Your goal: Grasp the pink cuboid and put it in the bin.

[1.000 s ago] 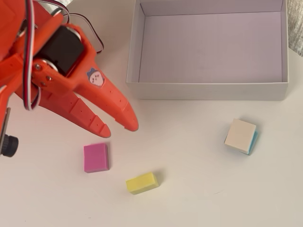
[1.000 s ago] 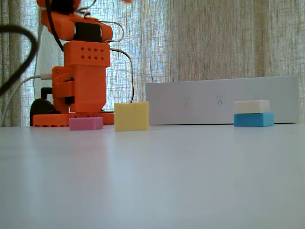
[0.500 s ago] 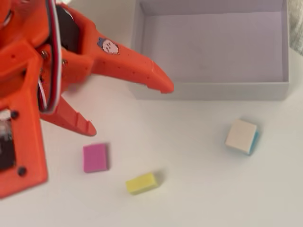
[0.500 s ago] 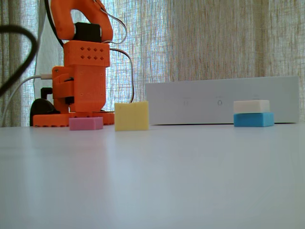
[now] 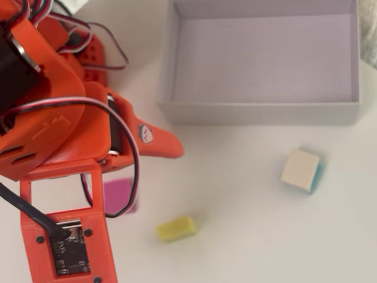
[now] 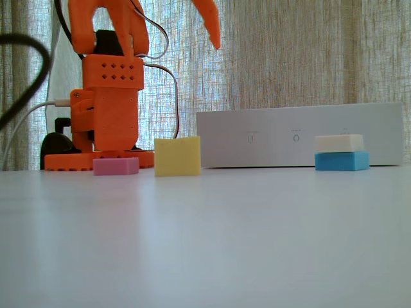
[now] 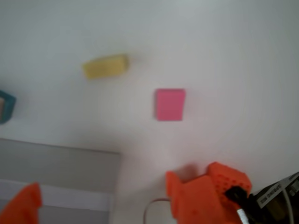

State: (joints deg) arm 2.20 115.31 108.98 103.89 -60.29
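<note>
Daylight is glowing through the curtain (image 6: 289, 58) in the fixed view. The wrist view is looking soft and blurred. Shadows are lying faint on the counter (image 5: 235, 236).

White printed label visible in wrist view.

Pink cuboid (image 7: 170, 104) ringed by bare table (image 7: 233, 56) in wrist view; yellow block (image 7: 106, 66) nearby, not touching; teal block (image 5: 301, 170) well apart; bin (image 5: 259, 112) interior unobstructed.
</note>
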